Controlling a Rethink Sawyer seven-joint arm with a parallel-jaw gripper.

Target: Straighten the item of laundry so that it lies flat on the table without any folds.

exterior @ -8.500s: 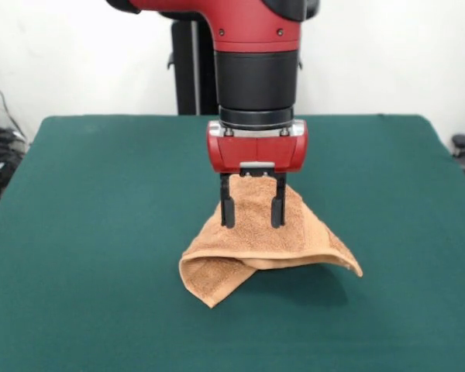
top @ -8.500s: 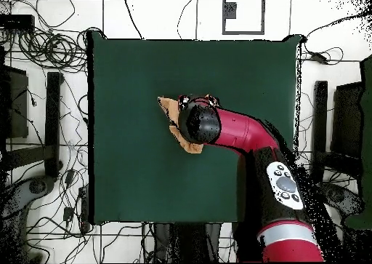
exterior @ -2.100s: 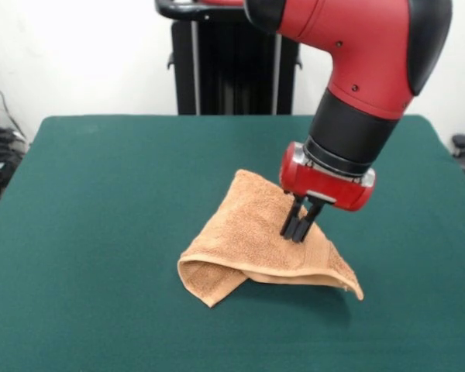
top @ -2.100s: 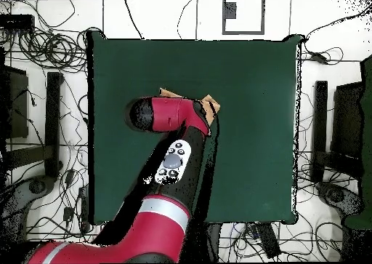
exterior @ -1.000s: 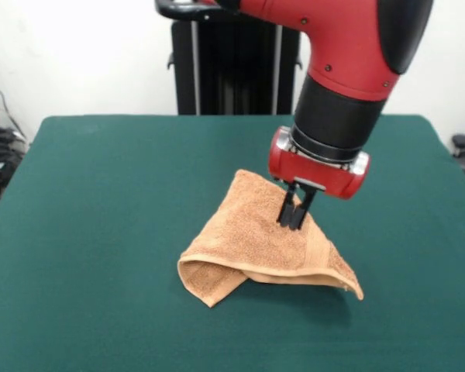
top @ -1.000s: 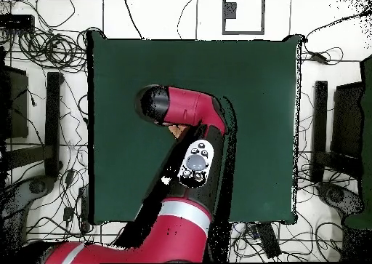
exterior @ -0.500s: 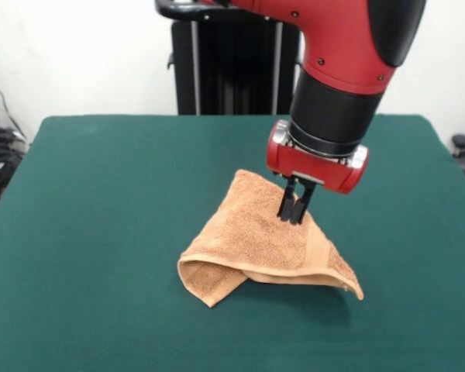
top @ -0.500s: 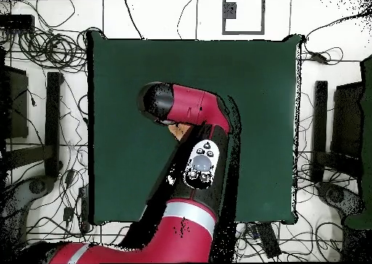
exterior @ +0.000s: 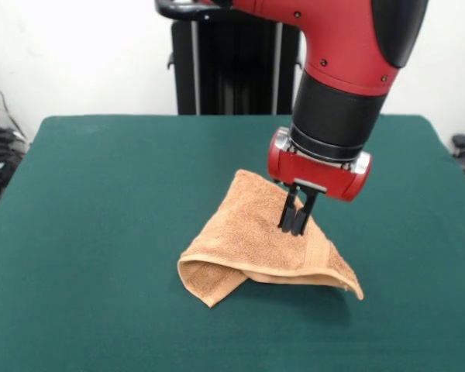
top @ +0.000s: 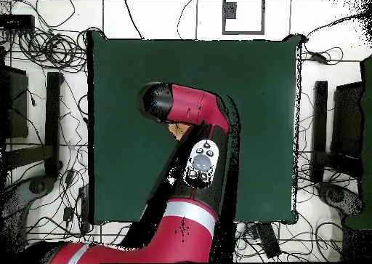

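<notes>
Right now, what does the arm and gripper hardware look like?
Glossy red arm shell, black cylindrical wrist section. Gripper: red rounded body with a silver plate, thin black fingers. Overhead view shows a white-grey button panel and a silver band on the arm.

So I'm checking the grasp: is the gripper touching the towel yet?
Not touching. In the front view the gripper has its jaws closed together with the tips hovering above the towel.

cables tangled on the white tiled floor left of the counter | dark post upright beside them | black stand against the white wall | grey square plate on the floor at top
</notes>
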